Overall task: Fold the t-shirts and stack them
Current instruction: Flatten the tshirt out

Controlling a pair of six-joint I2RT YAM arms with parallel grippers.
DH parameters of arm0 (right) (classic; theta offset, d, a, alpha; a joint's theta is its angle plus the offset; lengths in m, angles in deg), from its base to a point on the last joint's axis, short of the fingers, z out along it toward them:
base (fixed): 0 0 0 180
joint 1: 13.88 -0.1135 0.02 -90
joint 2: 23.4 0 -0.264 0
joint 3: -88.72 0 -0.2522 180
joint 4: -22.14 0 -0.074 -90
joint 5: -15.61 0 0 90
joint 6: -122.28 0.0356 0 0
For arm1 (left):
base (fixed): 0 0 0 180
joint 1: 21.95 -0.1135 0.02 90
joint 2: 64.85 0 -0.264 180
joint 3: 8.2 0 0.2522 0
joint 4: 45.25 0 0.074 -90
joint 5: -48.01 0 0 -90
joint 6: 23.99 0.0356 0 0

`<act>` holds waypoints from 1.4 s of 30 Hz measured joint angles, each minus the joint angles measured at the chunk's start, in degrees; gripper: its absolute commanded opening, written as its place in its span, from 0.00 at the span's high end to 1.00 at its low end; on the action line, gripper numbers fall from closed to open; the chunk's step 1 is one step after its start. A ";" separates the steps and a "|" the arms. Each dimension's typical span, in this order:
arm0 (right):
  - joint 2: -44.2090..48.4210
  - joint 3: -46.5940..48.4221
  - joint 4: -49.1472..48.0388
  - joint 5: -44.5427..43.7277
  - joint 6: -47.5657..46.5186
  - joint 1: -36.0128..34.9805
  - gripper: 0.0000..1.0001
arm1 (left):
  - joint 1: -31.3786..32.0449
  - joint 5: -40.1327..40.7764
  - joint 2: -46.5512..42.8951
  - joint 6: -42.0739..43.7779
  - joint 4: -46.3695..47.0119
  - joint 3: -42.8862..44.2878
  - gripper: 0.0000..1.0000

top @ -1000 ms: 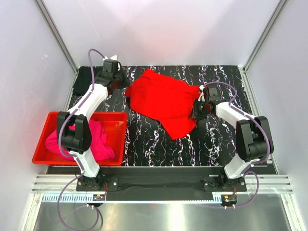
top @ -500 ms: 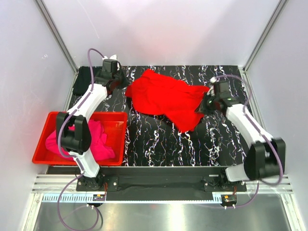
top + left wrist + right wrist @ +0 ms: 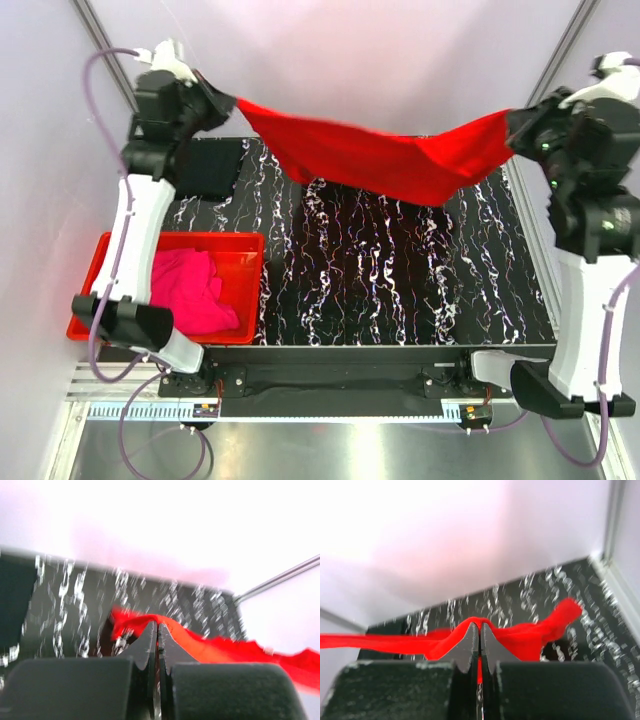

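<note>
Top external view: red t-shirt (image 3: 380, 160) hangs in the air above the far half of the black marbled table (image 3: 400, 290), stretched between the two grippers and off the surface. Cloth sags in the middle, lowest right of centre.

Left gripper (image 3: 222, 105): raised at far left, clamped on the shirt's left end. Left wrist view: fingers (image 3: 147, 647) pressed together, a ridge of red cloth pinched at their tips, the rest trailing away to the right. View is blurred.

Right gripper (image 3: 515, 128): raised at far right, clamped on the shirt's right end. Right wrist view: fingers (image 3: 492, 645) closed, red cloth caught between the tips, spreading to both sides.

Red bin (image 3: 250, 290): near left of the table. The magenta pink t-shirt (image 3: 185, 290) lies crumpled inside it.

Black t-shirt (image 3: 195, 172): on the table at far left, partly hidden behind the left arm; cannot tell whether it is folded.
</note>
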 measured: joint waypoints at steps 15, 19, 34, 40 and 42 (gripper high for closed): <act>11.30 22.43 2.78 -4.17 -5.81 0.00 1.00 | -0.24 0.09 -18.25 2.99 3.74 10.23 1.00; 14.47 21.38 -0.50 -5.01 -7.41 0.00 1.00 | -0.24 0.11 -20.09 3.02 7.13 12.28 1.00; -3.08 14.29 -20.79 -10.05 -17.77 -0.02 1.00 | -0.24 1.44 1.88 2.67 19.80 17.16 1.00; -7.39 15.32 -21.22 -10.36 -20.50 -0.04 1.00 | -0.24 1.40 6.78 2.19 19.47 20.37 1.00; -6.43 15.34 -21.24 -10.45 -21.05 -0.04 1.00 | -0.24 1.36 6.21 2.03 19.78 20.68 1.00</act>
